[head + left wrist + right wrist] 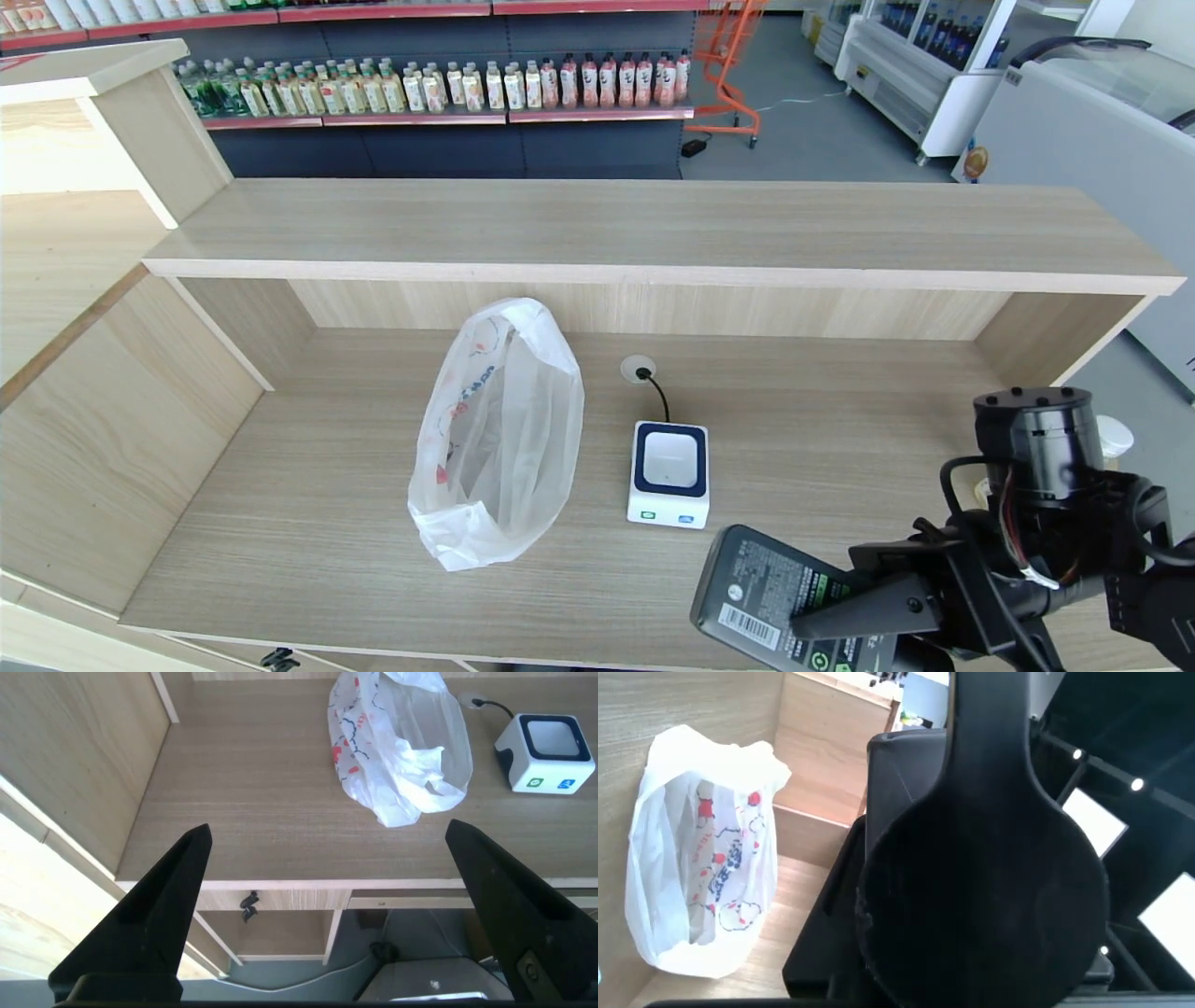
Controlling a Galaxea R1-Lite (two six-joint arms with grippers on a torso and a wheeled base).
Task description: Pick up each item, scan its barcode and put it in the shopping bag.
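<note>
Right pincer (822, 621): clamped on dark package (756, 583), above the surface's (840, 448) near right part.
Barcode (750, 627): faces upward; you should turn it down over the scanner (668, 473) window.
Left pincer (327, 835): wide, empty.
Shopping bag (499, 439): just left of scanner.

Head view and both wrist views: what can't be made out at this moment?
Shopping bag contents: head view, crumpled film hides them.
Black package lower end: head view, bottom edge and right gripper cover it.
White object: head view, right arm hides most.
</note>
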